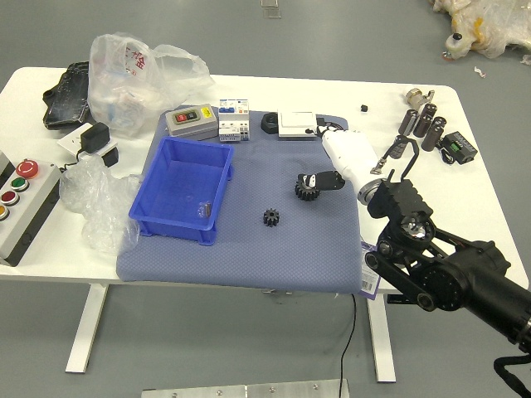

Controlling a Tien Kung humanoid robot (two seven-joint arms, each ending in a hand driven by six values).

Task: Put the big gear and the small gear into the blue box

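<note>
The black-and-white right hand (349, 157) is at the big, black, round gear (307, 191), likely to lift it; whether it is gripped cannot be told.

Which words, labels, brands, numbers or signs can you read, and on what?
"金", apparently: red print on the plastic bag; the character above it is blurred.
Too small or blurred: print on the circuit breaker, grey switch box and barcode label.
None visible: big gear, small gear, blue box.
</note>
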